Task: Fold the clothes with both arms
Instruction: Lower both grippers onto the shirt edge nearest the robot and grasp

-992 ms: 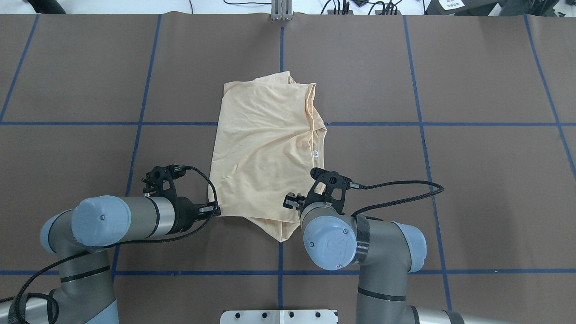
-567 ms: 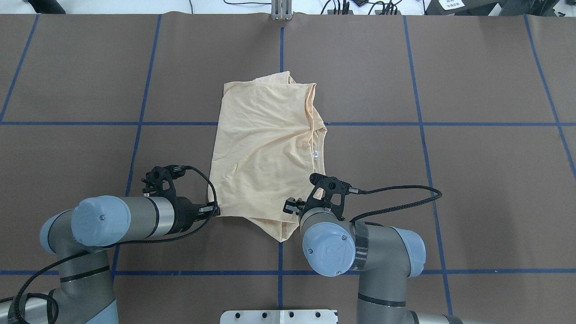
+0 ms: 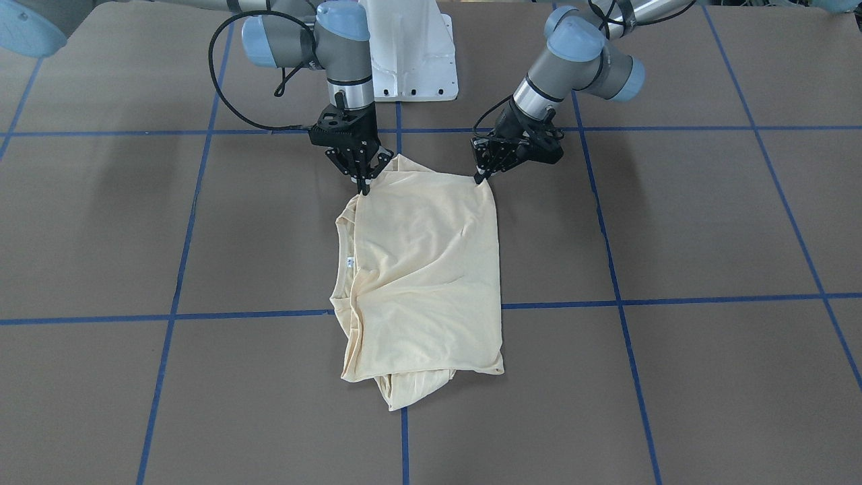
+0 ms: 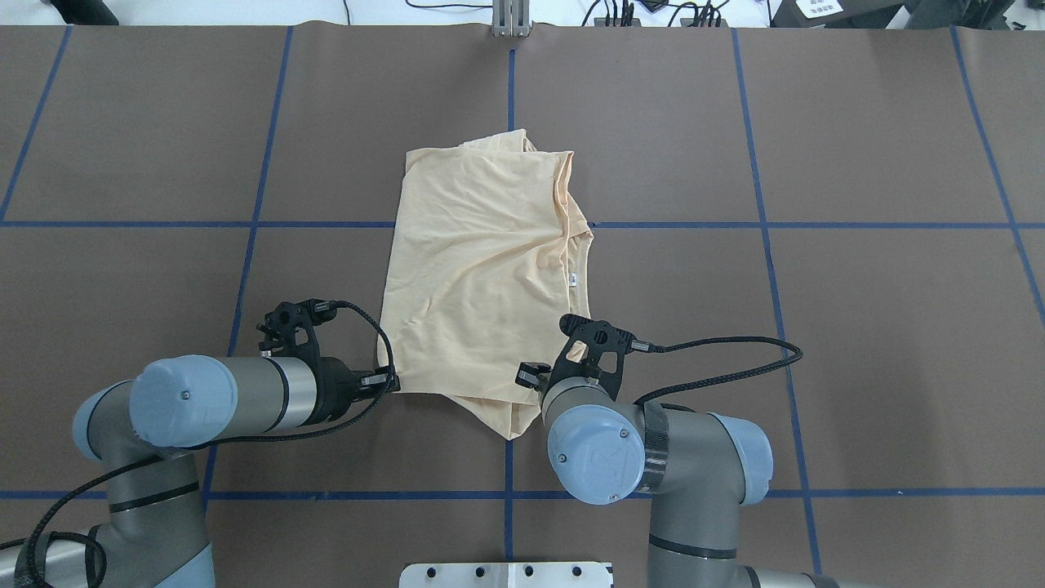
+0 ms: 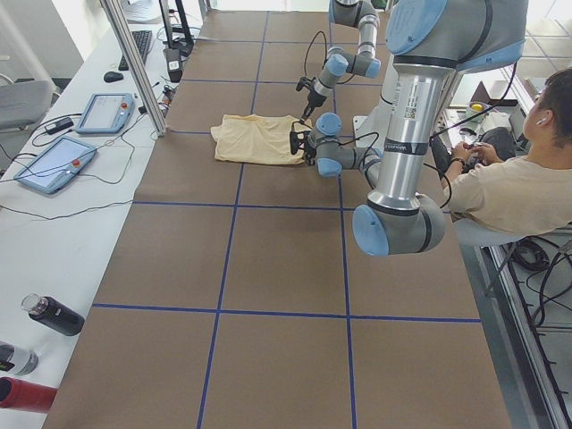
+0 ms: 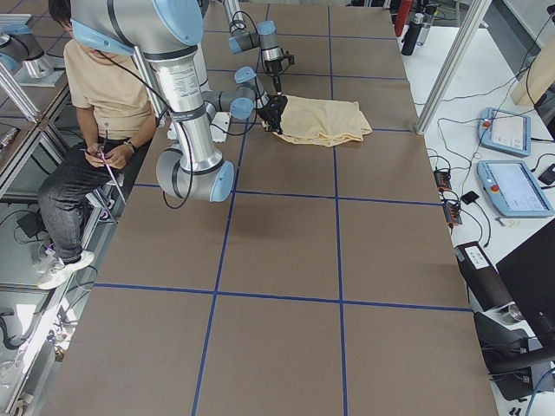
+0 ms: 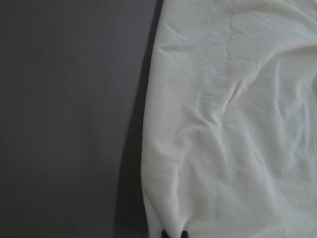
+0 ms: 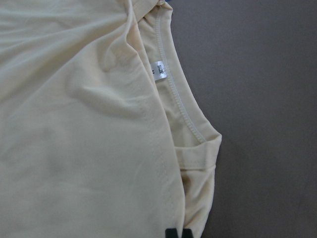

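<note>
Right hand (image 3: 364, 188) closed, pinching T-shirt (image 4: 482, 269); left hand (image 3: 479, 178) likewise.

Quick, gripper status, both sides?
Left gripper: closed, pinching a near corner of the T-shirt.
Right gripper: closed on the T-shirt's other near corner.

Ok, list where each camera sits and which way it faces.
Front-facing: across the table, facing the robot; shows left arm, right arm, T-shirt.
Overhead: behind the shoulders, looking forward and down; both arms.
Exterior left: table's end, left arm near.
Exterior right: opposite end, right arm near.
Left wrist: left gripper tips on the T-shirt's edge.
Right wrist: right gripper tips, neck label.
Shared: front-facing and overhead both show that label.
</note>
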You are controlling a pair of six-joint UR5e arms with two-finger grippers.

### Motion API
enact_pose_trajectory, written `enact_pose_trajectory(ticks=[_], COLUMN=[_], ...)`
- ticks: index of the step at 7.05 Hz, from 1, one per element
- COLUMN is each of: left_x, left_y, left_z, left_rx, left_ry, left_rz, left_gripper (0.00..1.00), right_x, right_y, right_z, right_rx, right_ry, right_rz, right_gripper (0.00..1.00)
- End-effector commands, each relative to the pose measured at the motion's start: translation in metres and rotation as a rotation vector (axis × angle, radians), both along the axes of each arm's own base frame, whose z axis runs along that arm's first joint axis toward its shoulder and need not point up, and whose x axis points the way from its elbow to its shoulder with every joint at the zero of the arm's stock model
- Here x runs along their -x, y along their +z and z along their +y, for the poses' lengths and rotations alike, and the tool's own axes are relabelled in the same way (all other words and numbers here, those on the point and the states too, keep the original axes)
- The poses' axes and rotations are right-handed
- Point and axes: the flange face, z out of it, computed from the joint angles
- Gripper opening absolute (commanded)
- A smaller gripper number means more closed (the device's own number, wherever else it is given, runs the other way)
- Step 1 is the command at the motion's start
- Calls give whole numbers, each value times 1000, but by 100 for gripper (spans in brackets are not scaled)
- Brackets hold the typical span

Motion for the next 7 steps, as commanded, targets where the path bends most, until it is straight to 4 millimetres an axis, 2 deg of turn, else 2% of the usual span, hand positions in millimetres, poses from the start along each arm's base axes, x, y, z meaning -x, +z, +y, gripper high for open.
enact_pose_trajectory(ticks=[1,2,3,6,7], left_x=[0,0,0,-1,-1], left_y=[0,-1,-1,-3,-3], left_z=[0,0,0,0,0], left_rx=[0,0,0,-1,-1], left_ry=[1,1,1,2,2], left_rz=[0,2,2,5,5], left_gripper=[0,0,0,0,0], right_x=[-1,-1,-1,0,0], right_y=[0,0,2,6,5], right_z=[-1,-1,-1,-1,-1], right_rx=[-7,-8,-7,-5,-6], right_ry=[-6,-6,-7,-7,-7], right_rz=[5,5,10,19,17], right_gripper=[25,35,36,34,24])
